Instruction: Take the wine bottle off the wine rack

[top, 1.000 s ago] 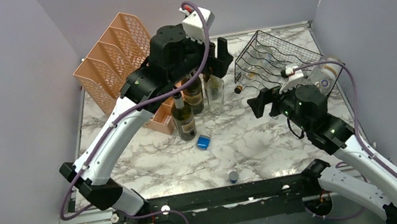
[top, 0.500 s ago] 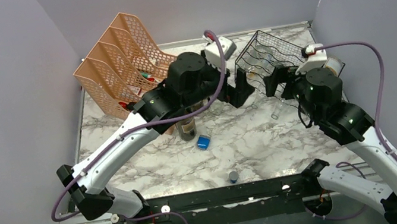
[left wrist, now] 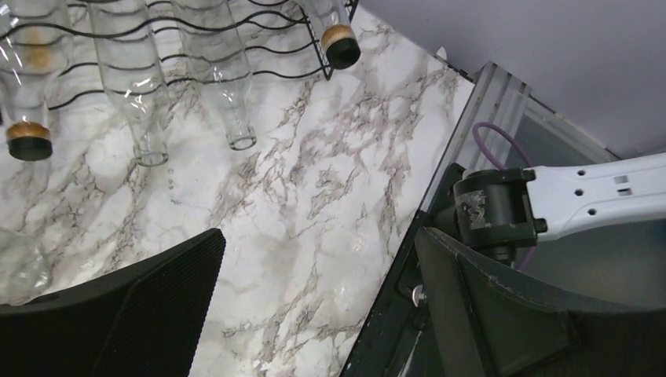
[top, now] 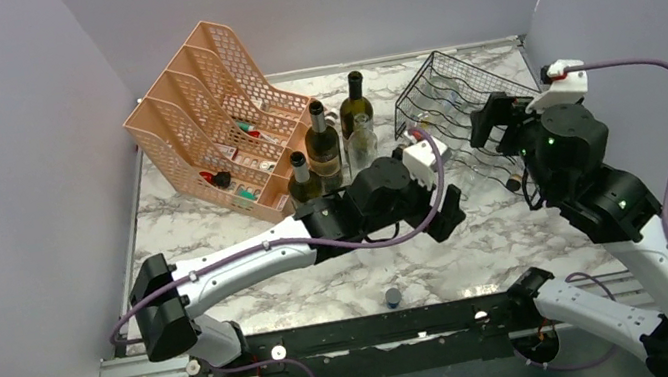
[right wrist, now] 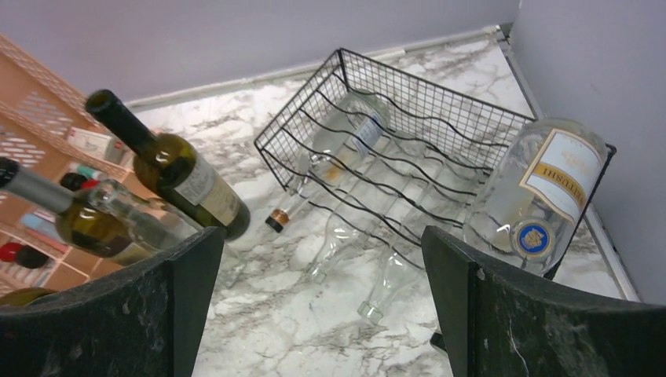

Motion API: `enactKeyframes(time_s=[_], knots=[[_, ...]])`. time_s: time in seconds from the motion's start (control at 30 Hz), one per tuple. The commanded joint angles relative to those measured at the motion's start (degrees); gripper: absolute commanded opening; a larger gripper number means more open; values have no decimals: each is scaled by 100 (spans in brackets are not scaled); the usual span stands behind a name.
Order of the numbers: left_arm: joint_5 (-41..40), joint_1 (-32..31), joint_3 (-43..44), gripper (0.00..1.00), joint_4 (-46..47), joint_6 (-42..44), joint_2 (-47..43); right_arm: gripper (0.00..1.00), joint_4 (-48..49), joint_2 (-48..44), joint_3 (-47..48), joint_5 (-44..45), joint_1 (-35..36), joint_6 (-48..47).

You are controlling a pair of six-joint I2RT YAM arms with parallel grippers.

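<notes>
The black wire wine rack stands at the back right and holds several clear bottles lying with necks out. In the right wrist view the rack holds a capped clear bottle, two open-necked ones and a large labelled clear bottle at its right end. In the left wrist view several necks stick out of the rack. My left gripper is open and empty, well above the table in front of the rack. My right gripper is open and empty above the rack's right front.
A peach mesh organizer stands at the back left. Three dark bottles and a clear one stand upright beside it. A small grey cap lies near the front edge. The right wall is close behind the rack.
My left arm swung down and right, from above the standing bottles to well above the table in front of the rack. My right arm moved right and up, over the rack's right front.
</notes>
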Motion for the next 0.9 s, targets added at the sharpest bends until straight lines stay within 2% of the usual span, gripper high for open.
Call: enactKeyframes(time_s=[0.0, 0.2, 0.33, 0.47, 0.63, 0.77, 0.87], knots=[[-391, -167, -547, 99, 1385, -299, 85, 100, -12, -212, 500, -357, 25, -258], [-539, -248, -651, 99, 2072, -330, 690, 100, 314, -690, 689, -607, 25, -625], [-502, -248, -572, 99, 2459, -282, 1103, 100, 162, -819, 797, -641, 25, -712], [-499, -240, 116, 99, 2188, -261, 1824, 100, 83, -998, 771, -646, 20, -814], [-612, -157, 1106, 90, 1668, -400, 2665, 100, 56, -1225, 719, -615, 25, -913], [-546, -68, 1458, 84, 1666, -500, 3116, 100, -68, -1321, 735, -554, 25, -992], [-926, -64, 1641, 76, 1511, -447, 3361, 100, -145, -1357, 795, -508, 25, -1061]])
